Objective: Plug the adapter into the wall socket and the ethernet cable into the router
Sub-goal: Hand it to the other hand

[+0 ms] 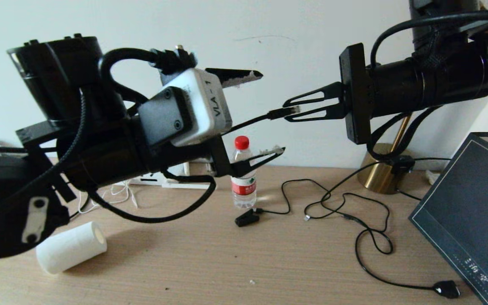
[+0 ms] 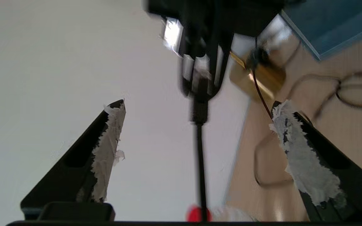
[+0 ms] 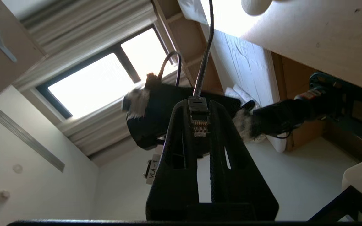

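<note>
Up above the desk [image 1: 269,262], the right gripper [image 1: 288,112] reaches level from the right, its fingers pinched on the connector of the ethernet cable [image 1: 284,112]. Facing it from the left, the left gripper [image 1: 273,112] has its fingers spread wide with nothing between them except the cable running through the gap untouched. Below them stand a water bottle [image 1: 243,173] and, far right, a brass lamp base [image 1: 381,171]; loose black cords [image 1: 354,212] loop across the desk. A white paper roll [image 1: 71,247] lies near left, with the router [image 1: 176,180] largely hidden behind the left arm.

Bottle [image 1: 243,178] (upright) stands below left claw [image 1: 273,112].
</note>
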